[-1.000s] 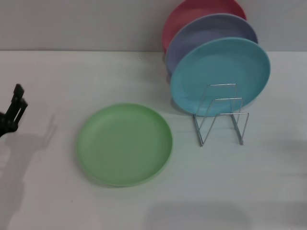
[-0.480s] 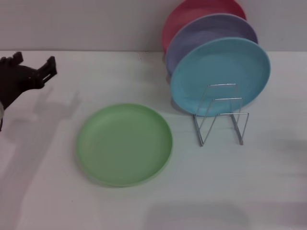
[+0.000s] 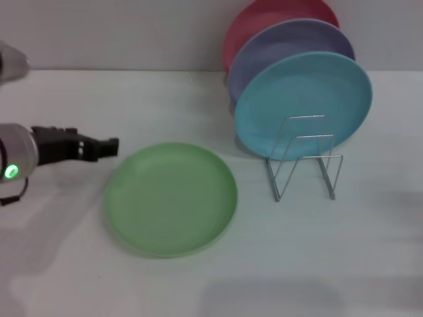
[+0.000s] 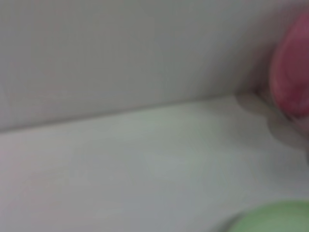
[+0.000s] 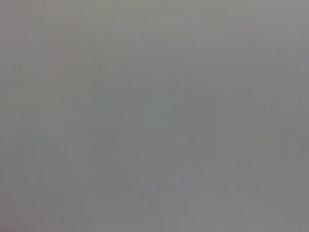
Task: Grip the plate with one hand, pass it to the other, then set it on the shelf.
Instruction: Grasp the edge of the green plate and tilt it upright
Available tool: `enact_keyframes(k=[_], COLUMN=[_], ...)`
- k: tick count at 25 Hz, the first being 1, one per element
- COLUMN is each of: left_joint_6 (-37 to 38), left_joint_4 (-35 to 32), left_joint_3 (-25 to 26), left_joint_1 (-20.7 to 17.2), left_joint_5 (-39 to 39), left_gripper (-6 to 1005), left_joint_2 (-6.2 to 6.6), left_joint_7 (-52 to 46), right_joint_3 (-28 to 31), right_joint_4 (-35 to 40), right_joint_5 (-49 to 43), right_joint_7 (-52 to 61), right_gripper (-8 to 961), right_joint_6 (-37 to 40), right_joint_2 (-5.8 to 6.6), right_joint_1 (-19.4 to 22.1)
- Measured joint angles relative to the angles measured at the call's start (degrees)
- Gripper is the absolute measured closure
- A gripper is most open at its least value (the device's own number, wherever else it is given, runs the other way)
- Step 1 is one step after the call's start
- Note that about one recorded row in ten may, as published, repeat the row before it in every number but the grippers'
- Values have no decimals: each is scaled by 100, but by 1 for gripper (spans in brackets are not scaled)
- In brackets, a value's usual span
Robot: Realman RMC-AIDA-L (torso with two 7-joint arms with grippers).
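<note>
Left tool [image 3: 111, 146], grip unreadable, just beside the flat plate [image 3: 172, 198].

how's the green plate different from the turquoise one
The light green plate lies flat on the white table; the turquoise plate stands on edge in the wire rack. The green plate sits alone, with the left gripper close by its rim; the turquoise one is first in a row, ahead of the lavender plate and the pink plate. Both are round and plain.

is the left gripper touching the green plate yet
Apart. The head view shows a strip of white table between the left gripper and the near rim of the green plate.
</note>
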State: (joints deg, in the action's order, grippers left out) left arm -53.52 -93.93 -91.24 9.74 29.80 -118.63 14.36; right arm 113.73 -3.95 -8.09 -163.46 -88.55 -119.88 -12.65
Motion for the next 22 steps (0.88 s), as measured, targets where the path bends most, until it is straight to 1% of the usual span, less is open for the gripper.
enact_keyframes(k=[1,3,4,11,22], left_joint_6=[-20,-17,25,143,107], left_joint_4=[116,231,464,1043,1575], left_joint_3=[-78,-137,-193,-225,-244], left_joint_1=[41,66,117,286,516], left_joint_5=[53,61,61,20,44], left_gripper=[193,194,194,196,199], left_joint_2=[27,25,19,27,28], left_joint_7=[-4,1,6,-1,-13], right_joint_3=[0,0,-1,-14,-71], right_joint_4=[0,2,4,3,-8], right_joint_5=[0,0,0,0,0], right_joint_7=[-2,-21,-24,-27,-31], right_gripper=[142,142,142,142,143], right_joint_6=[5,11,11,15,25], right_joint_2=[0,0,0,0,5], right_joint_1=[3,13,13,13,11])
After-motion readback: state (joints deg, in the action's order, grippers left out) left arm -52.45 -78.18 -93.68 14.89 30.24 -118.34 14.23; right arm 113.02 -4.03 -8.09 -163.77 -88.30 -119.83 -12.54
